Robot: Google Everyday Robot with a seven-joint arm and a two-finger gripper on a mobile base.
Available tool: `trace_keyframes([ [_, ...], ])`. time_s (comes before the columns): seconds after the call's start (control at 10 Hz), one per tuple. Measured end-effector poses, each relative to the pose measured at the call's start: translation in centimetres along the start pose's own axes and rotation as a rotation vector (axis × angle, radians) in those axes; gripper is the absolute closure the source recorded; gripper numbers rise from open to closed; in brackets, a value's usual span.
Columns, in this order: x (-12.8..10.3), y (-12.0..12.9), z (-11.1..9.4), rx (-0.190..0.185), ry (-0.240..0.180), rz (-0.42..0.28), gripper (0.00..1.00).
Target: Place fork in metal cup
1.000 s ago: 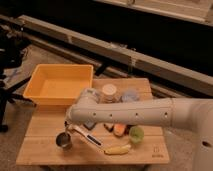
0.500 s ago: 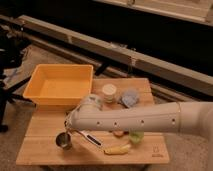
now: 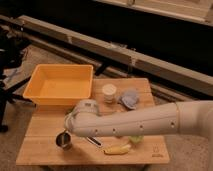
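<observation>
Wooden worktop (image 3: 40, 152) fills the mid of the view, w/ a long rail (image 3: 150, 62) running behind it. White robot arm (image 3: 145, 125) comes in from the right edge and crosses the front half of the worktop, ending in a rounded wrist at front left. Yellow bin (image 3: 55, 99) sits at back left. White lidded jar (image 3: 109, 93) stands just right of the bin, and a blue-grey crumpled thing (image 3: 131, 98) lies beside the jar, further right. Banana (image 3: 116, 148) lies near the front edge, below the arm. A green thing (image 3: 135, 140) peeks out under the arm just right of it, mostly hidden. Dark-handled utensil (image 3: 93, 142) lies btwn cup and banana, partly under the arm. Metal cup (image 3: 63, 140) stands upright at front left, apart from the bin. Claw (image 3: 67, 130) hangs right over the cup, close to its rim, fingers closed. Fork: can't make it out, so can't tell if it's in the claw or the cup.
</observation>
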Motion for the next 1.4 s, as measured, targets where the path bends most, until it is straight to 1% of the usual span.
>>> trace_keyframes([
  [0.3, 0.5, -1.0, 0.6, 0.011, 0.017, 0.005, 1.0],
  [0.5, 1.1, -1.1, 0.9, 0.01, 0.023, 0.013, 1.0],
  [0.8, 1.7, -0.8, 0.8, 0.012, 0.0, 0.017, 1.0],
  [1.4, 1.6, -0.9, 0.9, 0.012, -0.003, 0.016, 1.0],
])
